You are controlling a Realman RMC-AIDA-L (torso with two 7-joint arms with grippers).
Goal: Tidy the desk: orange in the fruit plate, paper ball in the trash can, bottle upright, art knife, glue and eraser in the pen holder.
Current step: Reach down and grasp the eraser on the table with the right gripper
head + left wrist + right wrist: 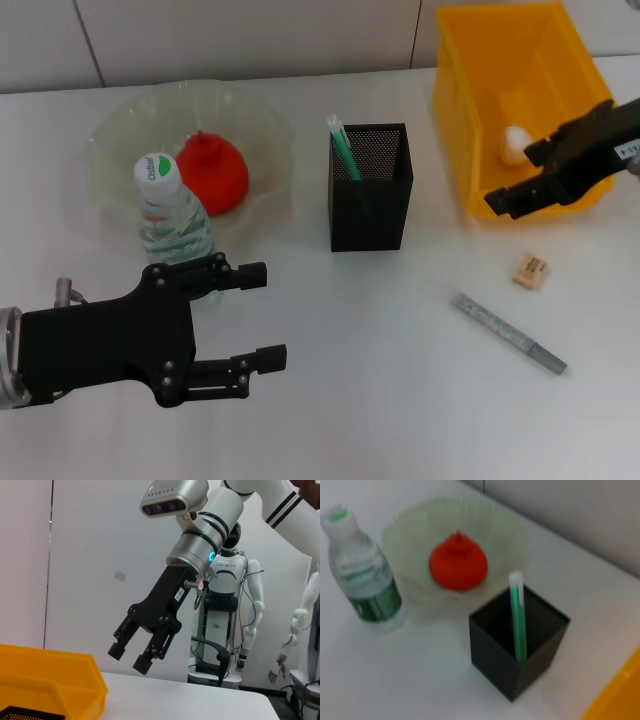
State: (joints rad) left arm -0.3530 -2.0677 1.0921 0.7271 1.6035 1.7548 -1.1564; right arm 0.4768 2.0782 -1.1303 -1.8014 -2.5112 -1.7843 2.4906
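A white table (330, 400) is seen filling the head view, its surface being evenly lit. Behind it a pale wall (250, 35) with thin panel seams is being shown. In the left wrist view a plain white wall (90, 580) is standing behind the table edge; a white humanoid robot (227, 605) on a stand and a dark chair (217, 662) are being seen beside it.

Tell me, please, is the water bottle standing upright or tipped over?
Upright: the bottle stands on its base beside the fruit plate, cap on top.
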